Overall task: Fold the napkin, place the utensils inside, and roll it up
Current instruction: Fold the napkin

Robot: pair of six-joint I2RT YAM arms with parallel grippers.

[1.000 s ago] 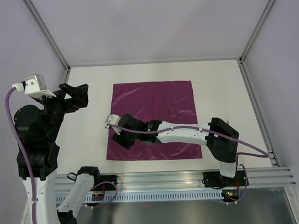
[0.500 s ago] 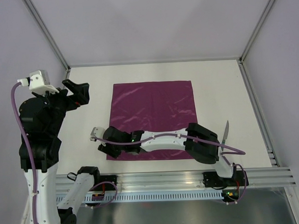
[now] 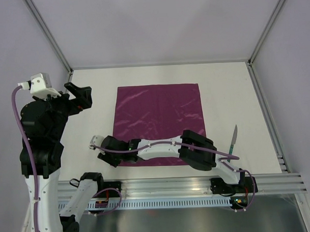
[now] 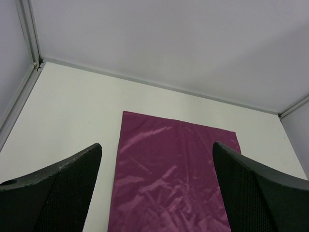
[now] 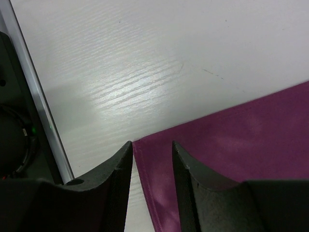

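The napkin (image 3: 160,113) lies flat and unfolded in the middle of the white table; it also shows in the left wrist view (image 4: 174,183). The knife (image 3: 233,139) lies to its right, silver blade pointing away, green handle near. My right gripper (image 3: 110,159) reaches across low at the napkin's near-left corner. In the right wrist view that gripper (image 5: 150,145) is open by a narrow gap, and the corner of the napkin (image 5: 231,145) lies between the fingers. My left gripper (image 3: 82,98) is raised left of the napkin, open and empty; its own view shows it (image 4: 157,145) wide open.
The right arm lies along the napkin's near edge. A metal rail (image 3: 172,184) runs along the table's near edge and also shows in the right wrist view (image 5: 29,96). White table (image 3: 235,93) surrounds the napkin, with walls and frame posts at the back and sides.
My right arm has swung left and toward the near edge, from over the napkin's near-left part to its corner, uncovering the knife. The left arm shifted slightly.
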